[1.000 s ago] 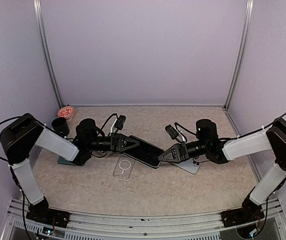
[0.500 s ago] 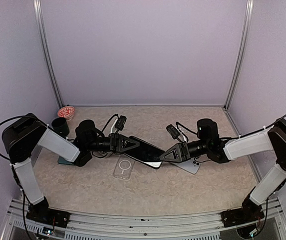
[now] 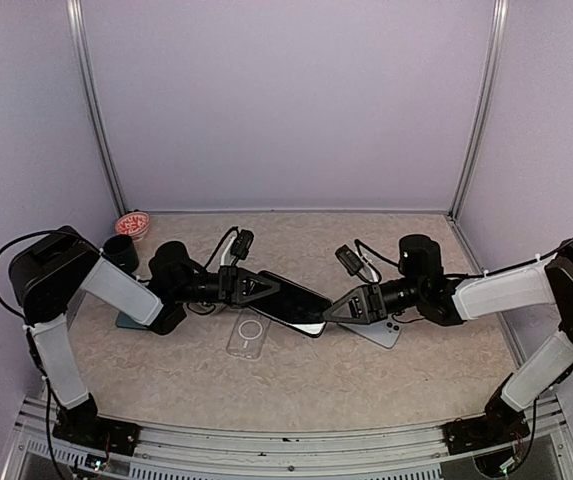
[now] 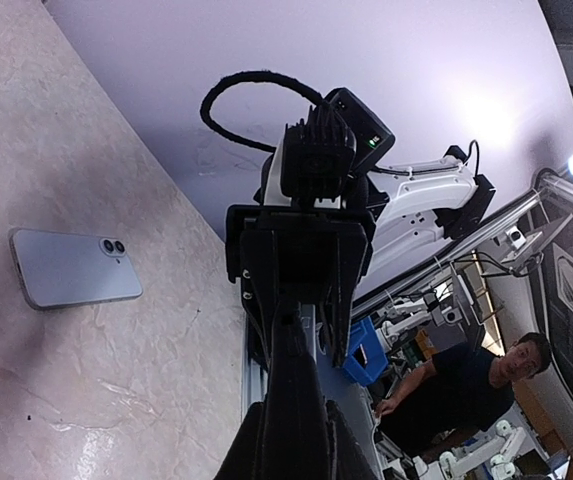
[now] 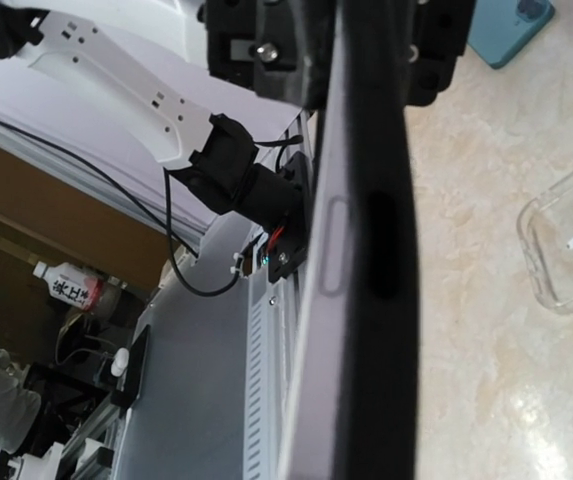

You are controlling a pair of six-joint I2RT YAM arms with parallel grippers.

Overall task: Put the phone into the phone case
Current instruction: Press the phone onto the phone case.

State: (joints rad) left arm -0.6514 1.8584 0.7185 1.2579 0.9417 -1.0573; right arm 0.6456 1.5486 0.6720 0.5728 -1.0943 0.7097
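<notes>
Table [image 3: 366, 380] comes first, a pale speckled top across the lower half of the top view. My two arms reach in from the left and right edges and meet near the middle of the frame.

Between them is the phone [image 3: 296, 305], black and flat, right at the middle. It looks lifted off the table and tilted. My left gripper [image 3: 269, 287] is pinched tight on its upper left end. In the right wrist view I can see those jaws clamped on the far end of the phone's thin edge, at the top of the frame. My right gripper [image 3: 330, 312] sits at the phone's lower right end. Its jaws stand loose and do not grip the phone.

The phone case [image 3: 248, 337] is see-through. It lies flat on the table, just below and left of the phone. A silver phone [image 3: 384, 333] lies under my right gripper. A teal phone [image 3: 124, 321] lies by my left arm, at the left.

I think I am at the step of bringing the phone over to the case. Next, I think, I must turn the phone flat, line its corners up with the case, and press it down in. If it goes in crooked, a corner may not snap in.
</notes>
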